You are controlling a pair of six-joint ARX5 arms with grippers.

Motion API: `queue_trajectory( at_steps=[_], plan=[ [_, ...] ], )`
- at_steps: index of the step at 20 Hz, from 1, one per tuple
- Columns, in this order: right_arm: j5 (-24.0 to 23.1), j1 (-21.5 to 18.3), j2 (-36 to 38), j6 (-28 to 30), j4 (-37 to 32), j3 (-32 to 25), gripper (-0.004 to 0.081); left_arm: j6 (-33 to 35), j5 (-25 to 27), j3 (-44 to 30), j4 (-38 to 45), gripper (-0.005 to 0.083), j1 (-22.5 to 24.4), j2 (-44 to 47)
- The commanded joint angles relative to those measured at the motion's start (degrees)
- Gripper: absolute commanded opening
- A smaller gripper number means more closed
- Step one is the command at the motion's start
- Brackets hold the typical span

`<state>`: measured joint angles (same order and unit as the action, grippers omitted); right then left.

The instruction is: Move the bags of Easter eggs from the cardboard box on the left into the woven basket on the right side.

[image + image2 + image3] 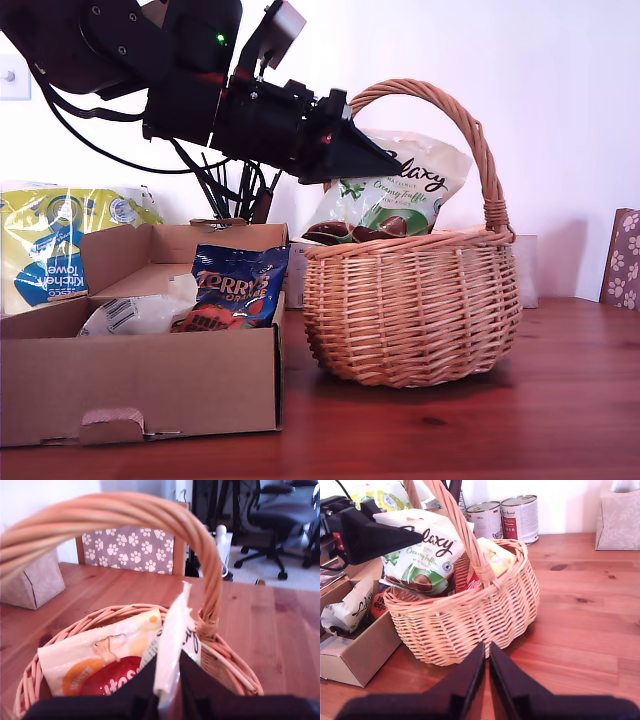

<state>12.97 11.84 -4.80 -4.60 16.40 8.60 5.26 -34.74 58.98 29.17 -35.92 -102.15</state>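
- My first tool (395, 165) pinches the top edge of the white and green bag (400, 195), holding it over the woven basket (412, 305) with its lower end inside the rim.
- A yellow-orange and white bag (107, 657) already lies in the basket.
- My second tool (486, 652) hovers low over the surface (580, 630) near the basket, tips pressed together, holding nothing.
- At 9 o'clock of the basket in the exterior view, the cardboard box (140, 385) holds the dark blue bag (235, 290) and a white bag (135, 312).
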Motion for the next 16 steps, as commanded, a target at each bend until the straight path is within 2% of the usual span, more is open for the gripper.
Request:
queue_trajectory(
  at_steps=[1, 7, 10, 13, 16],
  plan=[
    [0.0, 0.3, -0.3, -0.1, -0.2, 0.2, -0.0012, -3.4, -0.1, -0.3, 0.4, -0.0019, -0.2, -2.3],
    [0.0, 0.3, -0.3, -0.1, -0.2, 0.2, -0.0012, -18.1, -0.1, -0.3, -1.2, -0.0019, -0.4, -2.9],
    [0.0, 0.3, -0.3, -0.1, -0.2, 0.2, -0.0012, -18.3, -0.1, 0.3, -0.8, -0.0019, -0.8, -3.0],
    [0.0, 0.3, -0.3, -0.1, -0.2, 0.2, -0.0012, -10.3, 3.3, 1.8, -0.9, -0.0018, -2.3, -3.0],
    [0.1, 0.3, -0.3, -0.1, -0.2, 0.2, -0.0012, 2.7, 7.6, 3.1, -2.2, -0.0017, -4.7, -3.1]
  ],
)
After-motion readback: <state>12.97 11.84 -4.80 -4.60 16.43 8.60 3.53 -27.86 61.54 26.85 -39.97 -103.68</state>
